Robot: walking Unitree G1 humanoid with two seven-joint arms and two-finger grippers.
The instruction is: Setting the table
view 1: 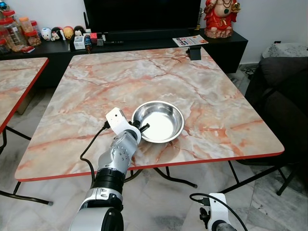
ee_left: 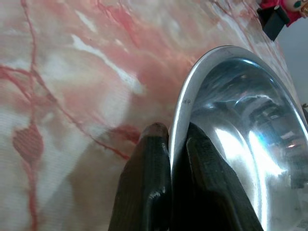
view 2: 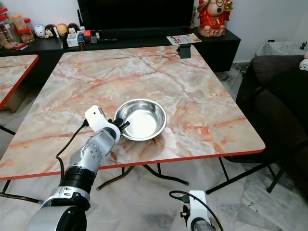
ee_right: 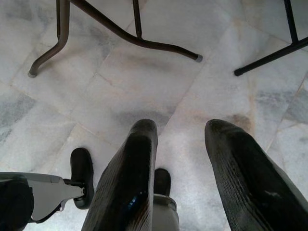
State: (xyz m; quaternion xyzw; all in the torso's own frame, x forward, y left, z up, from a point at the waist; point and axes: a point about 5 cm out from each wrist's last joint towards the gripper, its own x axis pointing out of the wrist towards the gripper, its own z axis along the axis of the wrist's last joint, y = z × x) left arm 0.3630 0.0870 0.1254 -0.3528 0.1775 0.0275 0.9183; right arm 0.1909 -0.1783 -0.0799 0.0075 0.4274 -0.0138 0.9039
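A steel bowl (view 1: 159, 121) is seen held just above the marble-patterned table (view 1: 202, 91), near the front edge and slightly toward the robot's left. Its near-left rim is pinched by the left gripper (ee_left: 169, 144), whose 2 black fingers (ee_left: 149, 178) are closed almost together, 1 outside the rim and 1 inside the bowl. The right gripper (ee_right: 180, 144) is held low beside the table over the tiled floor (ee_right: 159, 82), its 2 fingers parted with nothing between them.
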